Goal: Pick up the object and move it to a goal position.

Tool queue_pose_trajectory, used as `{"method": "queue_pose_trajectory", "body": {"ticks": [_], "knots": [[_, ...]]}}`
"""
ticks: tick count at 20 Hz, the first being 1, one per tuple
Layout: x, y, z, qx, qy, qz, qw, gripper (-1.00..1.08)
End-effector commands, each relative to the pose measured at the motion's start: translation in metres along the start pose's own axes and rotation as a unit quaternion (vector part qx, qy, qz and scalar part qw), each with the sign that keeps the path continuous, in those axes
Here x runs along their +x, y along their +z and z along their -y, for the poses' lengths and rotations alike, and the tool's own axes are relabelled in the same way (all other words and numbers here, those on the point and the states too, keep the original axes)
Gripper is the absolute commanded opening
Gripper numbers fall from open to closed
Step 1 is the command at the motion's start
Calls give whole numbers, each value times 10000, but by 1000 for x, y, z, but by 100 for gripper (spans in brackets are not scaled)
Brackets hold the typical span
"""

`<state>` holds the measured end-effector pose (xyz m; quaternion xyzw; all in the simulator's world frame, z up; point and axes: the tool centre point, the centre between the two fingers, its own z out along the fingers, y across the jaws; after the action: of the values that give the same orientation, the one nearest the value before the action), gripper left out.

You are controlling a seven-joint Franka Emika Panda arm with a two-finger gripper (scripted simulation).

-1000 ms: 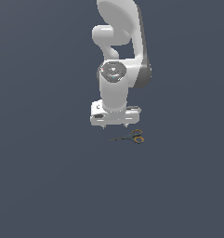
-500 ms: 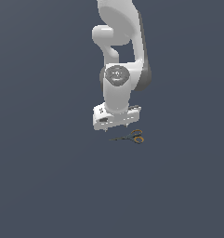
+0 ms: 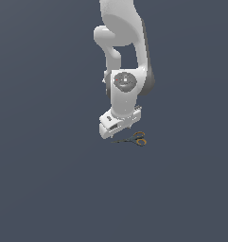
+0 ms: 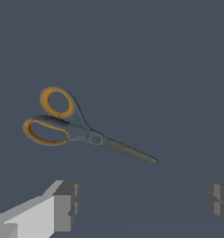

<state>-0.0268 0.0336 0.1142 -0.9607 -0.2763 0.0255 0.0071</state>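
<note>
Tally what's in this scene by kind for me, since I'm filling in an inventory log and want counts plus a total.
Scissors: 1 (orange-yellow ring handles, dark blades closed, lying flat)
Robot arm: 1
Gripper: 1 (fingers apart, holding nothing)
Total: 3

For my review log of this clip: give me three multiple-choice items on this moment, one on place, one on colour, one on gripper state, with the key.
1. In the exterior view, the scissors lie:
A. beside the gripper, toward that view's right
B. between its fingers
C. on top of the arm

2. The ring handles are:
A. green
B. orange-yellow
C. red

3. The gripper is:
A. shut on the scissors
B. shut on nothing
C. open

Key: 1 A, they sit on the floor next to the hand. 2 B, the wrist view shows both rings. 3 C, the fingers stand wide apart there.
</note>
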Motion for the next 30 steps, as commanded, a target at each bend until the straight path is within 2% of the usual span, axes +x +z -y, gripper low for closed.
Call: {"method": "queue_pose_trajectory", "body": {"ticks": [1, 6, 11, 15, 25, 30], "knots": [[1, 6, 4, -27, -423, -6, 9991, 100], [2, 16, 11, -74, -1249, -18, 9921, 100], [4, 27, 20, -116, -2072, -35, 9782, 100], [5, 35, 27, -145, -2722, -53, 9621, 100], [8, 51, 45, -203, -4071, -105, 9131, 100], [9, 55, 50, -219, -4442, -125, 8956, 100]]}}
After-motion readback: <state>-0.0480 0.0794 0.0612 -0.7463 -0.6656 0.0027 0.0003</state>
